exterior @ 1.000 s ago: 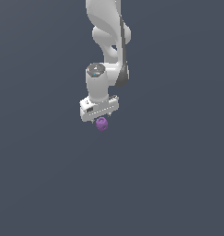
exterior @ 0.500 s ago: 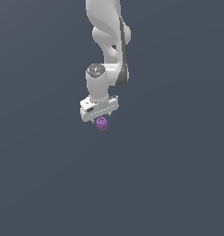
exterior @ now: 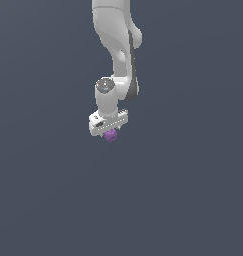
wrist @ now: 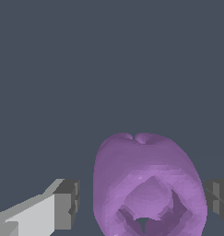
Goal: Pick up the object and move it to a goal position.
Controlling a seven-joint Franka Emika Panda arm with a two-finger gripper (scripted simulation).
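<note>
The object (exterior: 111, 135), a small purple lumpy blob, sits just under the white gripper (exterior: 109, 131) in the exterior view. In the wrist view the object (wrist: 148, 184) fills the space between the two fingers. One grey fingertip (wrist: 67, 203) stands a small gap away from its side. The other fingertip (wrist: 219, 198) is right against the opposite side. The jaws stand open around the object, not pressed onto it from both sides. Whether the object rests on the ground or hangs clear of it cannot be told.
The white arm (exterior: 115, 45) comes down from the exterior view's top edge. A plain dark grey surface (exterior: 193, 200) with no marks or edges surrounds the gripper.
</note>
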